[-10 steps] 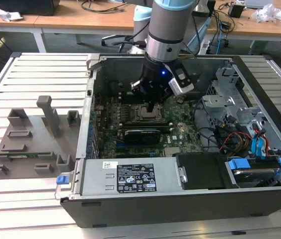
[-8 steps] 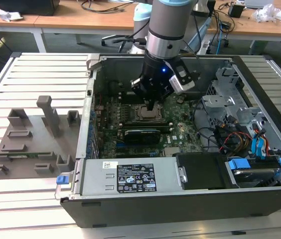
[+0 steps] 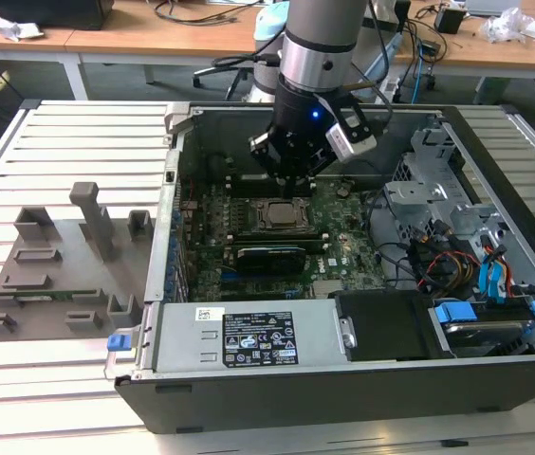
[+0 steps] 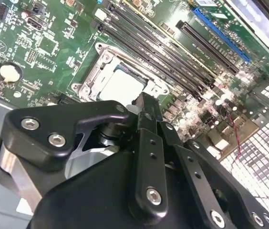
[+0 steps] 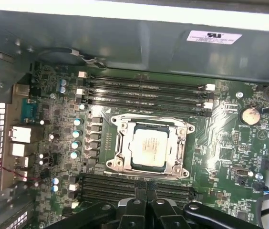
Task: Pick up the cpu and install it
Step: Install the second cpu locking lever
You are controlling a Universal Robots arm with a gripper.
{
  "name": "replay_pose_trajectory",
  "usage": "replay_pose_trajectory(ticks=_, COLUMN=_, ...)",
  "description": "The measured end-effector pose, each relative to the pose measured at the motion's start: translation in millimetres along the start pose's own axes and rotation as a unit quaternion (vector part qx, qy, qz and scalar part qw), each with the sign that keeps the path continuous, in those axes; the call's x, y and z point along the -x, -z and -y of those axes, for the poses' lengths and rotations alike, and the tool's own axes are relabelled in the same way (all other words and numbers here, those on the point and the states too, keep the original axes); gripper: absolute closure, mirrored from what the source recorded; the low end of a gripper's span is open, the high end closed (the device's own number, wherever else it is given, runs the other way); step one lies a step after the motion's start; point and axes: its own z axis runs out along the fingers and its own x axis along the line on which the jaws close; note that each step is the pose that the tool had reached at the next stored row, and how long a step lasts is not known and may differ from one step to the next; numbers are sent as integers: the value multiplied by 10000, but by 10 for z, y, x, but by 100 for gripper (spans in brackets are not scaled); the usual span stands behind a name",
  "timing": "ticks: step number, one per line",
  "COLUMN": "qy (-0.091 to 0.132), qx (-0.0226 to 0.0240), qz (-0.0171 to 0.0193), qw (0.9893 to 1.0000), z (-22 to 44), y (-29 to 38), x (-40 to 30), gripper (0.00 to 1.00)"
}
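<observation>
The cpu (image 3: 275, 214) is a small silver-grey square lying flat inside the metal socket frame (image 5: 120, 125) on the green motherboard (image 3: 343, 237). It lies level within the frame in both wrist views (image 4: 121, 86) (image 5: 149, 147). My gripper (image 3: 291, 190) hangs just above the socket, a little off the chip's edge and apart from it. Its two black fingers are pressed together with nothing between them (image 5: 146, 188) (image 4: 144, 101).
The motherboard sits in an open computer case (image 3: 182, 123) on a slatted table. Memory slots (image 5: 144, 90) flank the socket. A power supply (image 3: 249, 334) lies in front, and a drive cage (image 3: 429, 190) with cables is at the exterior view's right. Grey holder blocks (image 3: 68, 256) stand left.
</observation>
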Motion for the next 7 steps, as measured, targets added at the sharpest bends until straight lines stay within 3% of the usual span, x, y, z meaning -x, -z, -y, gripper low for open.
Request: replay_pose_trajectory(ticks=7, qy=0, qx=0, qz=0, qw=10000, z=0, y=14, x=-1, gripper=89)
